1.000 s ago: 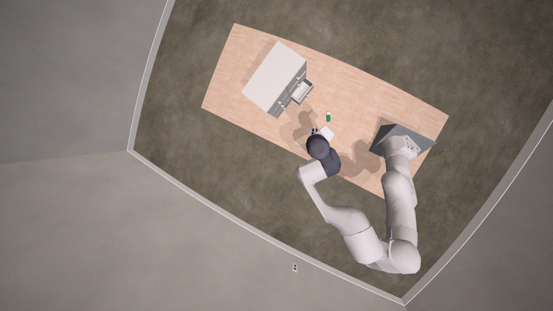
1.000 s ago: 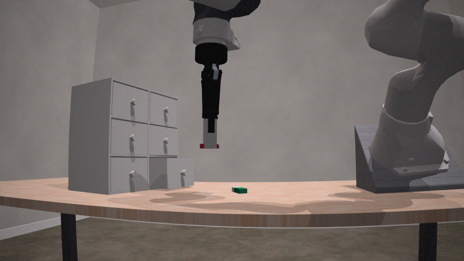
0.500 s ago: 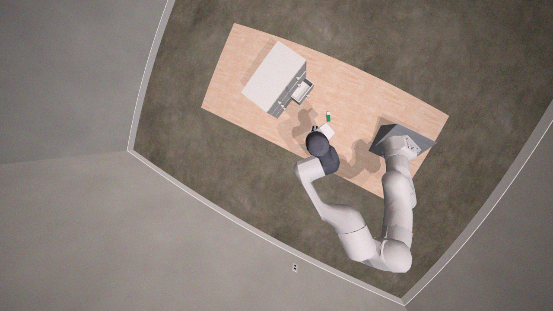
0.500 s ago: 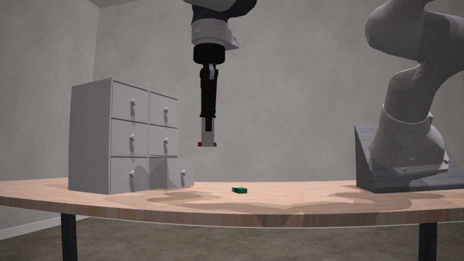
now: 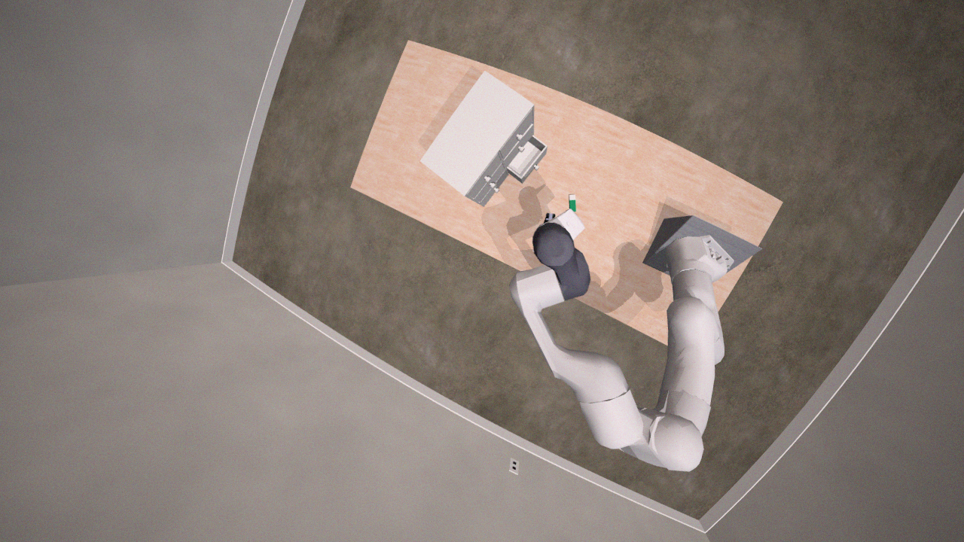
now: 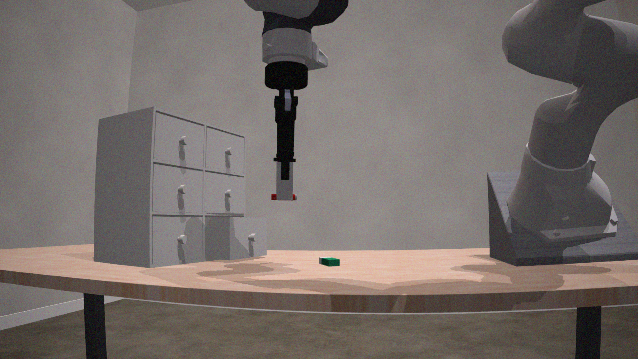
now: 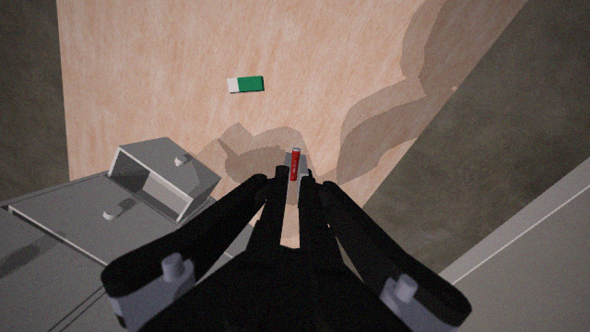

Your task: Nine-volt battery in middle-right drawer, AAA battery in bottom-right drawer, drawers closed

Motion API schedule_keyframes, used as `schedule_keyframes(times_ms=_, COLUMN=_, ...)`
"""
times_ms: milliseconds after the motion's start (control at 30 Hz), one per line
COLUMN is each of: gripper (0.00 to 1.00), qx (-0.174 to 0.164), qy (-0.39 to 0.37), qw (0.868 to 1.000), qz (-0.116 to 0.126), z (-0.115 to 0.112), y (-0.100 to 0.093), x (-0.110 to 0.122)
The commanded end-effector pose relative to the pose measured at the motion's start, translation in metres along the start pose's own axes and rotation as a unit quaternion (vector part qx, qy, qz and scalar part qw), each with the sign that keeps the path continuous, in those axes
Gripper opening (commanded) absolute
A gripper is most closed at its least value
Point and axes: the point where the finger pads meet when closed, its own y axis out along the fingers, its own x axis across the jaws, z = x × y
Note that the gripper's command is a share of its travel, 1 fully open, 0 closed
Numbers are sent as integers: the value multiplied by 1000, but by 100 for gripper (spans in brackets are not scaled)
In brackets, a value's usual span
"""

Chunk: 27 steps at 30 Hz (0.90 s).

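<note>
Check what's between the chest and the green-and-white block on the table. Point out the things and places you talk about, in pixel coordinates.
No object: only tabletop and arm shadow separate the open drawer (image 5: 527,161) (image 7: 157,161) from the block (image 5: 571,202) (image 7: 249,84), per the wrist view.
</note>
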Motion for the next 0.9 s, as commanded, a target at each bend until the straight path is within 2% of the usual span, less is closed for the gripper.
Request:
schedule_keyframes(times_ms=0, gripper=3, qx=-1, qy=8, qw=1000, qz=-7, z=-2, y=0, x=3)
schedule_keyframes(times_ms=200, gripper=3, qx=-1, qy=8, qw=1000, qz=-7, z=-2, y=0, x=3)
schedule_keyframes(times_ms=233, gripper=3, qx=1, qy=31, qw=1000, qz=-4, z=-2, y=1, x=-11)
schedule_keyframes(times_ms=567, gripper=3, qx=1, qy=31, qw=1000, qz=-4, z=-2, y=1, x=-11)
schedule_keyframes(times_ms=600, gripper=3, qx=3, qy=56, qw=998, qz=-2, z=-2, y=2, x=-25)
schedule_keyframes(times_ms=867, gripper=3, qx=3, qy=56, qw=998, qz=-2, z=-2, y=2, x=-25)
